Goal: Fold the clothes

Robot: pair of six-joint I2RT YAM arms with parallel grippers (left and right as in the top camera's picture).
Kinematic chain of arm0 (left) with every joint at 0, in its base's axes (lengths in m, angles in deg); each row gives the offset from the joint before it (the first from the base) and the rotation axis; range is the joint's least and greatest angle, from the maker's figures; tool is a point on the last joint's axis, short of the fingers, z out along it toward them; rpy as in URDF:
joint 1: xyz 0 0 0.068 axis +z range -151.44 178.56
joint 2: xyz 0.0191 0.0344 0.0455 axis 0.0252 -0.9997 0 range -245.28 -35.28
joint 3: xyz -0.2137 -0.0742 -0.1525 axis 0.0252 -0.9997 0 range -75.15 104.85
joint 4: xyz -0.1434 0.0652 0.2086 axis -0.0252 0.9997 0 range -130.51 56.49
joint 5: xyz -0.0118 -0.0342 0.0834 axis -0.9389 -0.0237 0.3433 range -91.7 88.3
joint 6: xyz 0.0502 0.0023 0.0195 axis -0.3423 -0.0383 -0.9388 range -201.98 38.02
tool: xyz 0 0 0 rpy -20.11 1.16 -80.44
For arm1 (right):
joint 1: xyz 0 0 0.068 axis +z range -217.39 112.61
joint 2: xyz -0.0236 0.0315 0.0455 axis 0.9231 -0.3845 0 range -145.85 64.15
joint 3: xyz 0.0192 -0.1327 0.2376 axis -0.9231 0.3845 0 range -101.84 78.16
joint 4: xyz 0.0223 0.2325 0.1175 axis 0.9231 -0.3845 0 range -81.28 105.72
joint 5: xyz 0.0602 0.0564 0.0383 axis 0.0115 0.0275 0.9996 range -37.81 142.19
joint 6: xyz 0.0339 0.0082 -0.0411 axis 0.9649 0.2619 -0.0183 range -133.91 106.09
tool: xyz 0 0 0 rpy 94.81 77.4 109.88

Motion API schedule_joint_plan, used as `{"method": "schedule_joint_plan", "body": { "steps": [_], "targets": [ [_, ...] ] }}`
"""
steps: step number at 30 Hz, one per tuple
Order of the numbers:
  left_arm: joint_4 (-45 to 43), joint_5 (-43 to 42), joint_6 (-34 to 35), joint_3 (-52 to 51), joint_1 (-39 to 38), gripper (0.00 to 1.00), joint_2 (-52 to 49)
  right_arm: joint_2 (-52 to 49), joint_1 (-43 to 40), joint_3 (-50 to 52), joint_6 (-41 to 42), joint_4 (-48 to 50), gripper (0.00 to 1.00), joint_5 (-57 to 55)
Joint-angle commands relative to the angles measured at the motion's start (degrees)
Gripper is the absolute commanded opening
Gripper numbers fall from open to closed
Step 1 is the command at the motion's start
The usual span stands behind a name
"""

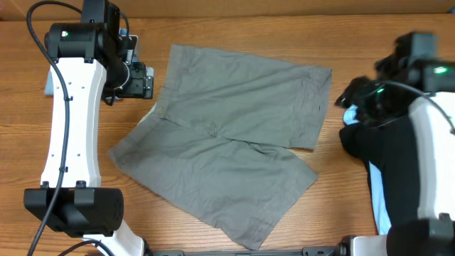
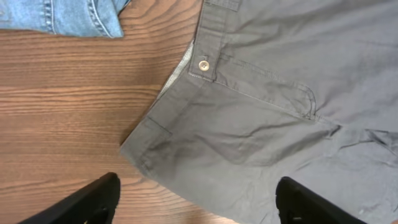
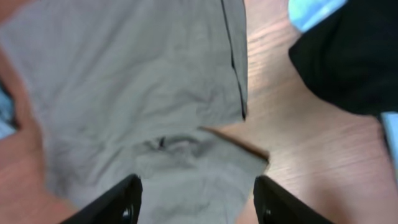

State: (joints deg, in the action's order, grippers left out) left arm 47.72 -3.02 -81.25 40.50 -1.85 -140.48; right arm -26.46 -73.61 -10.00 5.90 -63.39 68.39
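Observation:
Grey-green shorts point(image 1: 227, 135) lie spread flat in the middle of the table, waistband at the left, legs toward the right and front. The left wrist view shows the waistband corner with its button point(image 2: 203, 65). My left gripper point(image 2: 196, 199) is open and empty above the waistband edge, at the shorts' upper left in the overhead view point(image 1: 135, 78). My right gripper point(image 3: 196, 199) is open and empty above a leg hem of the shorts point(image 3: 143, 93), near their right edge in the overhead view point(image 1: 352, 96). A black garment point(image 1: 384, 153) and a light blue one point(image 1: 380, 206) lie at the right.
A small blue denim pair point(image 2: 62, 15) lies on the wood at the far left, behind the left arm. The black garment point(image 3: 348, 56) lies close to the shorts' hem. The wooden table point(image 1: 85, 142) shows bare wood around the shorts.

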Motion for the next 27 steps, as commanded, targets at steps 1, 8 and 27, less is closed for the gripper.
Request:
{"method": "schedule_joint_plan", "body": {
  "steps": [1, 8, 27],
  "targets": [
    [-0.70, 1.29, 1.03, -0.46, -0.26, 0.85, 1.40, 0.04, 0.48, 13.00, 2.99, 7.50, 0.57, 3.65],
    [-3.19, 1.25, 1.01, -4.72, -0.26, 0.88, 1.40, 0.04, 0.48, 34.58, 10.08, 29.35, 0.49, 8.87],
    [-4.63, -0.39, 1.01, -7.19, -0.26, 0.88, 1.40, 0.04, 0.48, 47.39, 17.97, 53.09, 0.16, 6.01]
  ]
}}
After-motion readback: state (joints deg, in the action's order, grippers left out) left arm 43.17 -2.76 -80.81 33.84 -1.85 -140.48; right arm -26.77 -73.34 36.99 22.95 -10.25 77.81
